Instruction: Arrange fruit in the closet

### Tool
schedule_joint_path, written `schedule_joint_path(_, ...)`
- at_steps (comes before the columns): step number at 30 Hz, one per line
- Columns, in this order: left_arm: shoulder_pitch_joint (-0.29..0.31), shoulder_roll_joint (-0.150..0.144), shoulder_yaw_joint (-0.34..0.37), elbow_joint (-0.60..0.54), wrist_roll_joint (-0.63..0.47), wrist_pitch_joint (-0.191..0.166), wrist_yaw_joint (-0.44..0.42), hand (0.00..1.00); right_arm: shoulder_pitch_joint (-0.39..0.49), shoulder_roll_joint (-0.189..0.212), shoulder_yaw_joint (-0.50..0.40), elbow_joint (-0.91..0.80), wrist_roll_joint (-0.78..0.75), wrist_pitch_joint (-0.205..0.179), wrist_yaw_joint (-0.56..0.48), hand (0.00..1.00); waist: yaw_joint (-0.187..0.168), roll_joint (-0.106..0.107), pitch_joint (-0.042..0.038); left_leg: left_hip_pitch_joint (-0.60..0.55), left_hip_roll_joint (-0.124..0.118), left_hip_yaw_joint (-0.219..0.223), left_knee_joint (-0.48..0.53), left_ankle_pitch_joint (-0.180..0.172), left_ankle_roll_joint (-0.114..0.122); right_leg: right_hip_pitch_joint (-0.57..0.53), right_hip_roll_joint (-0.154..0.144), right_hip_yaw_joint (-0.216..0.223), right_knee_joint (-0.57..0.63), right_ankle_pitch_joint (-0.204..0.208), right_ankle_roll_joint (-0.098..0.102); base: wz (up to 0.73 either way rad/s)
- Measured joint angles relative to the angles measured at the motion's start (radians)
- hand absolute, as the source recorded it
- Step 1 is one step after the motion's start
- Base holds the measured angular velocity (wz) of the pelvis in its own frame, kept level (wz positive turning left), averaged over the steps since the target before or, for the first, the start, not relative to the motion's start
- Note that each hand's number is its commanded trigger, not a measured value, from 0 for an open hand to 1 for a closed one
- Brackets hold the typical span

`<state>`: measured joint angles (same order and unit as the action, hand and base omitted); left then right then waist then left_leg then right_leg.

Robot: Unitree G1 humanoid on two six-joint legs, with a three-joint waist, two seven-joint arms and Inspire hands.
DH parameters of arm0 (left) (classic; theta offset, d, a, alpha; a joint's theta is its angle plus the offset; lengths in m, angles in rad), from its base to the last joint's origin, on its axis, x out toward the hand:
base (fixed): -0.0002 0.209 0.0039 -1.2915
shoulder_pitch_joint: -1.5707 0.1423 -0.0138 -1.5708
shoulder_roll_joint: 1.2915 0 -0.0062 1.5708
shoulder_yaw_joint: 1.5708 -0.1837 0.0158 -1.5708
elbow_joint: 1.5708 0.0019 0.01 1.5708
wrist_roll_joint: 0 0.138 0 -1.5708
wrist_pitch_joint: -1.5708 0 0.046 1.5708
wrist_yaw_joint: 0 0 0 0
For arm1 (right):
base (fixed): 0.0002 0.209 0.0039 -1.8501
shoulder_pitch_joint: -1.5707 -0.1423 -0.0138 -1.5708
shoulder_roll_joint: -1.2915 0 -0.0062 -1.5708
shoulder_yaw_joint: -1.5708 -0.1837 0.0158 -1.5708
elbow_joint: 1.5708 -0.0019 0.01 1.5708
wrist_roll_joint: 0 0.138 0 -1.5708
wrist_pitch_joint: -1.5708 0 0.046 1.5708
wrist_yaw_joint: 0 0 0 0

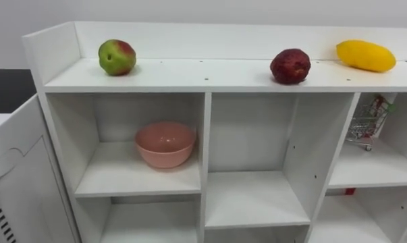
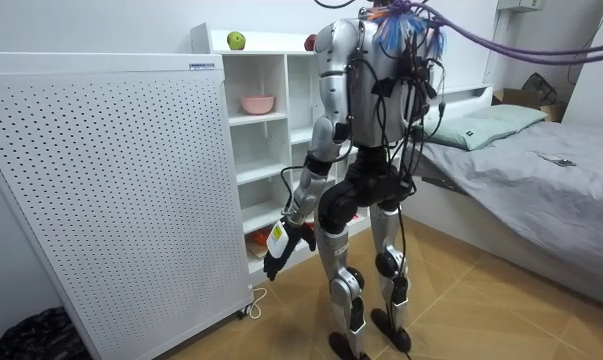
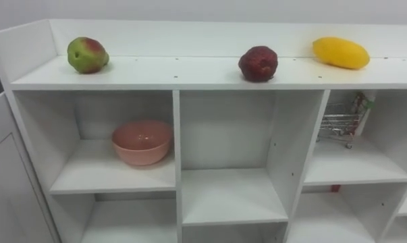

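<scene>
Currently your robot stands facing the white closet (image 1: 206,135), left hand (image 2: 278,252) hanging low at its side; it is open. On the top board: green-red fruit (image 1: 117,57) at left, dark red fruit (image 1: 290,66) right of centre, yellow fruit (image 1: 366,55) at right, well apart; pink bowl (image 1: 165,144) in the upper left compartment.

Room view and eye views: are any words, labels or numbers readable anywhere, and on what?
None can be read.
Small dark label on the white perforated panel: too small.
Tag on the left robot hand: too small.
Coloured packet in the small wire shopping cart: blurred.
</scene>
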<state>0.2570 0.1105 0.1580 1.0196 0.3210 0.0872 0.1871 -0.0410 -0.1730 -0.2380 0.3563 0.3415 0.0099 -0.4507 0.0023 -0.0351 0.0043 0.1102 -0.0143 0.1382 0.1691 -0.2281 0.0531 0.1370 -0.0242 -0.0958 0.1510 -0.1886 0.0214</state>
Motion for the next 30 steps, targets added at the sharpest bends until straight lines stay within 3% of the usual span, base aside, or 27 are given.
schedule_joint_path(9,0.020,0.000,-0.001,0.005,0.003,-0.008,-0.002,0.00,-0.044,-0.026,-0.002,-0.315,-0.151,-0.046,-0.080,0.00,0.011,-0.004,-0.0020,0.005,0.000,-0.001,0.000,0.000,0.000,-0.001,-0.001,-0.013,0.000,0.000,0.000,-0.01)
schedule_joint_path(22,0.013,0.000,-0.028,0.023,0.045,-0.022,-0.027,0.00,-0.201,-0.031,0.022,-0.451,-0.305,-0.078,-0.104,0.00,0.031,-0.019,-0.0023,-0.001,0.001,-0.004,0.014,0.000,0.000,0.005,-0.001,-0.016,0.000,0.000,0.000,-0.01)
schedule_joint_path(27,0.007,0.000,-0.031,0.023,0.045,-0.024,-0.045,0.00,-0.256,-0.068,0.077,-0.528,-0.306,-0.097,-0.087,0.00,0.037,-0.023,-0.0031,-0.011,0.002,-0.005,0.019,0.000,0.000,0.004,-0.001,-0.022,0.002,0.001,-0.001,0.00)
schedule_joint_path(30,-0.009,0.002,-0.038,0.043,0.045,-0.032,-0.045,0.00,-0.295,-0.071,0.081,-0.530,-0.306,-0.105,-0.076,0.00,0.047,-0.023,-0.0026,-0.017,0.002,-0.005,0.021,0.000,0.000,-0.001,-0.001,-0.023,0.003,0.002,-0.003,0.00)
